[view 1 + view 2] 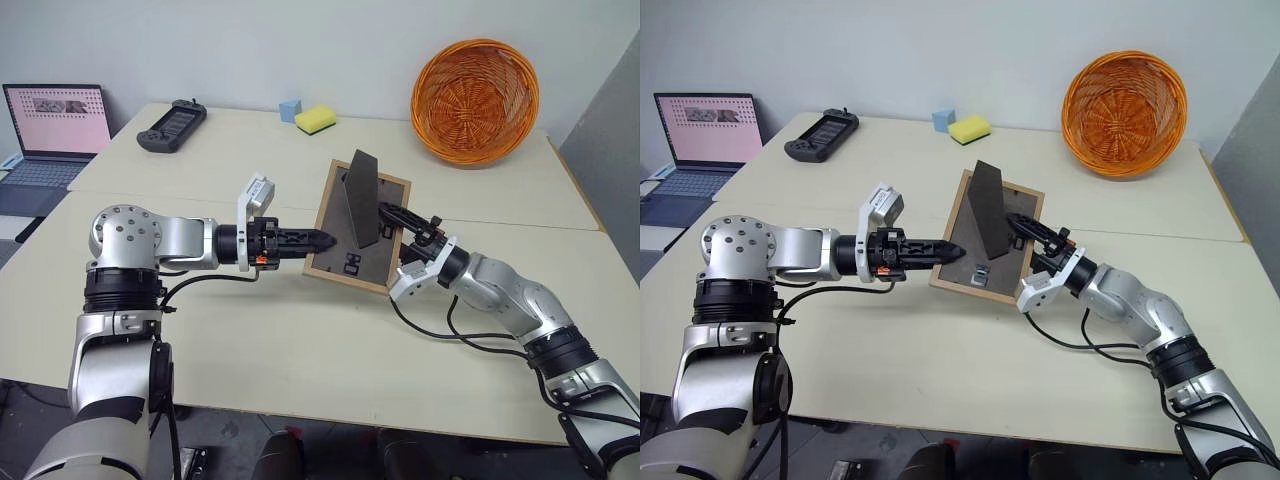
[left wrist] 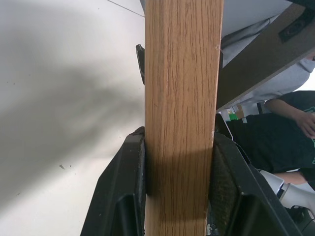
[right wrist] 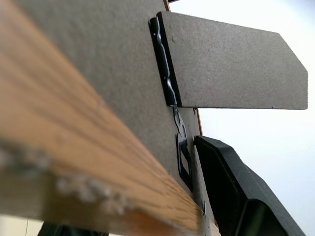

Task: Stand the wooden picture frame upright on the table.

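At picture centre, the wooden picture frame (image 1: pixel 357 232) hangs tilted above the table (image 1: pixel 300 340), back panel up, prop (image 1: pixel 361 198) unfolded. The left gripper (image 1: pixel 322 240) clamps its left edge; the right gripper (image 1: pixel 400 218) pinches the right edge. Tip the frame onto its prop and lower edge before releasing.

The left arm reaches across toward 3 o'clock, forearm level, and its left gripper (image 1: pixel 322 240) has its jaws clamped on the edge of the wooden picture frame (image 1: pixel 340 262); one black finger (image 2: pixel 120 189) presses each face of the wood. The right arm comes in from 5 o'clock, wrist angled toward 10 o'clock. The right gripper (image 1: pixel 392 215) sits at the frame's opposite edge, one finger (image 3: pixel 243 189) lying along the dark back.
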Controlling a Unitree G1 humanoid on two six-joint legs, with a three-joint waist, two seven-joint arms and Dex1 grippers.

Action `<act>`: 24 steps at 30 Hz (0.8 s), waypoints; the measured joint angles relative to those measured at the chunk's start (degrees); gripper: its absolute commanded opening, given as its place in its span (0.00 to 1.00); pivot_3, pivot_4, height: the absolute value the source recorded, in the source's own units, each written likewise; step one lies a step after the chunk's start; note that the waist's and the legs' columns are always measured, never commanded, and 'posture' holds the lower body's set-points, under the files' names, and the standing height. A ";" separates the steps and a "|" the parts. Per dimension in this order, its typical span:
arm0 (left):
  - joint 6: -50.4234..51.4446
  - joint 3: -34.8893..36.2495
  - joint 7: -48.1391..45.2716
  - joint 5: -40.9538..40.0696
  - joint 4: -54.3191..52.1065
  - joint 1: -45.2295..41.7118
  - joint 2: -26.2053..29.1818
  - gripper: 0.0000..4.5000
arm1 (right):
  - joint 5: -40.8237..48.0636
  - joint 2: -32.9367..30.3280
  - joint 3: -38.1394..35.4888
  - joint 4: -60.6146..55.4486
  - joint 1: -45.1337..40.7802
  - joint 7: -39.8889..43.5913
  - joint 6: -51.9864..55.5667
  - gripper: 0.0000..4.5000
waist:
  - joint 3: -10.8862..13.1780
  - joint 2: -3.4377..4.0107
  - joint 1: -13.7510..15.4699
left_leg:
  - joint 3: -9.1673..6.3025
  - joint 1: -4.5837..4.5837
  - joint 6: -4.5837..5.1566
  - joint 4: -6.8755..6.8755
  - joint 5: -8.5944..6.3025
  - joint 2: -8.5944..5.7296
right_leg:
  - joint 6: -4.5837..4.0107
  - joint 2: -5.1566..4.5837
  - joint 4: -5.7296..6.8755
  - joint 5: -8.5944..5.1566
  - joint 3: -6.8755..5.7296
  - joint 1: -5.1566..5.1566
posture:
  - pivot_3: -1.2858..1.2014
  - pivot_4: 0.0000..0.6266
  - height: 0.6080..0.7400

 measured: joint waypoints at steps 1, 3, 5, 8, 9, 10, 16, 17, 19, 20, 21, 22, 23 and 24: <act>-0.07 0.00 0.04 -0.03 0.00 0.00 0.00 0.29 | 0.01 0.00 0.01 0.05 -0.06 0.00 0.00 0.50 | 0.00 0.00 0.00 | 0.00 0.00 0.00 0.00 0.00 0.00 | 0.00 0.00 0.00 0.00 0.00 0.00 | 0.52 0.24 1.00; -0.14 0.00 0.06 -0.07 0.00 0.00 0.00 0.29 | -0.01 0.00 0.01 0.07 -0.09 -0.09 0.01 0.50 | 0.00 0.00 0.00 | 0.00 0.00 0.00 0.00 0.00 0.00 | 0.00 0.00 0.00 0.00 0.00 0.00 | 0.52 0.24 1.00; -0.20 0.27 0.39 -0.05 -0.01 -0.01 -0.20 0.29 | -0.05 0.02 0.01 0.09 -0.10 -0.22 0.14 0.50 | 0.00 0.00 0.00 | 0.00 0.00 0.00 0.00 0.00 0.00 | 0.00 0.00 0.00 0.00 0.00 0.00 | 0.52 0.24 1.00; -0.26 0.47 0.84 -0.02 -0.04 0.00 -0.43 0.29 | -0.02 0.02 0.01 0.21 -0.10 -0.22 0.22 0.50 | 0.00 0.00 -0.01 | 0.00 0.00 0.00 0.00 0.00 0.00 | 0.00 0.00 0.00 0.00 0.00 0.00 | 0.52 0.24 1.00; -0.28 0.43 0.84 -0.12 -0.04 0.00 -0.37 0.29 | 0.02 0.03 0.01 0.21 -0.10 -0.21 0.22 0.50 | 0.00 0.00 -0.02 | 0.00 0.00 0.00 0.00 0.00 0.00 | 0.00 0.00 0.00 0.00 0.00 0.00 | 0.52 0.24 1.00; -0.30 0.37 0.84 -0.24 -0.04 0.00 -0.29 0.29 | 0.08 0.04 0.01 0.19 -0.10 -0.19 0.22 0.50 | 0.00 0.00 -0.02 | 0.00 0.00 0.00 0.00 0.00 0.00 | 0.00 0.00 0.00 0.00 0.00 0.00 | 0.52 0.24 1.00; -0.56 -1.92 0.37 -2.82 0.06 0.16 1.61 0.29 | 0.74 -0.30 0.30 0.23 -0.10 -0.46 -1.00 0.49 | 0.00 0.00 -0.03 | 0.00 0.00 0.00 0.00 0.00 0.00 | 0.00 0.00 0.01 0.00 0.01 0.00 | 0.52 0.24 1.00; -0.49 -2.67 0.16 -3.55 0.09 0.17 2.09 0.29 | 0.30 -0.69 0.54 0.28 -0.16 -1.30 -1.57 0.49 | 0.00 0.00 -0.02 | -0.01 0.00 0.00 0.00 0.00 -0.01 | 0.00 0.00 0.01 0.00 0.01 0.00 | 0.52 0.24 1.00; -0.47 -4.21 -0.14 -4.73 0.02 0.17 2.68 0.29 | -1.45 -2.31 1.42 0.90 -0.70 -4.22 -3.37 0.49 | 0.00 0.00 0.02 | -0.02 0.00 0.00 0.02 0.00 -0.03 | 0.00 -0.01 0.01 0.00 0.01 0.01 | 0.52 0.24 1.00; -0.48 -4.66 -0.15 -4.93 -0.07 0.16 2.72 0.29 | -2.08 -2.83 1.78 1.48 -0.93 -5.49 -4.21 0.49 | 0.00 0.00 0.03 | -0.03 0.00 0.00 0.02 0.00 -0.03 | 0.00 -0.01 0.01 0.00 0.00 0.02 | 0.52 0.24 1.00; -0.47 -4.94 -0.15 -4.95 -0.07 0.17 2.82 0.29 | -2.68 -3.16 2.06 1.93 -1.08 -6.20 -4.68 0.49 | 0.00 0.00 0.00 | -0.03 0.01 0.00 0.02 0.00 -0.03 | 0.00 0.00 0.00 0.00 0.00 0.02 | 0.52 0.24 1.00; -0.42 -5.43 -0.15 -4.95 -0.06 0.17 3.12 0.29 | -3.51 -3.64 2.53 2.38 -1.15 -7.06 -5.18 0.49 | 0.00 0.00 -0.05 | -0.04 0.01 0.00 0.02 0.00 -0.02 | 0.00 0.00 0.01 0.00 0.00 0.02 | 0.52 0.24 1.00; -0.39 -5.54 -0.18 -5.05 0.11 0.17 3.43 0.29 | -4.43 -4.05 2.67 2.68 -1.16 -7.76 -5.57 0.49 | 0.00 0.00 -0.10 | -0.04 0.02 0.00 0.02 0.00 -0.02 | 0.00 0.01 0.01 0.00 0.00 0.02 | 0.52 0.24 1.00; 0.27 -5.86 -0.23 -5.73 0.48 0.27 4.22 0.29 | -6.26 -5.25 2.89 3.36 -1.31 -8.77 -5.89 0.49 | 0.00 0.00 -0.15 | -0.04 0.02 0.00 0.02 0.00 -0.04 | 0.00 0.00 0.01 0.00 0.01 0.01 | 0.52 0.24 1.00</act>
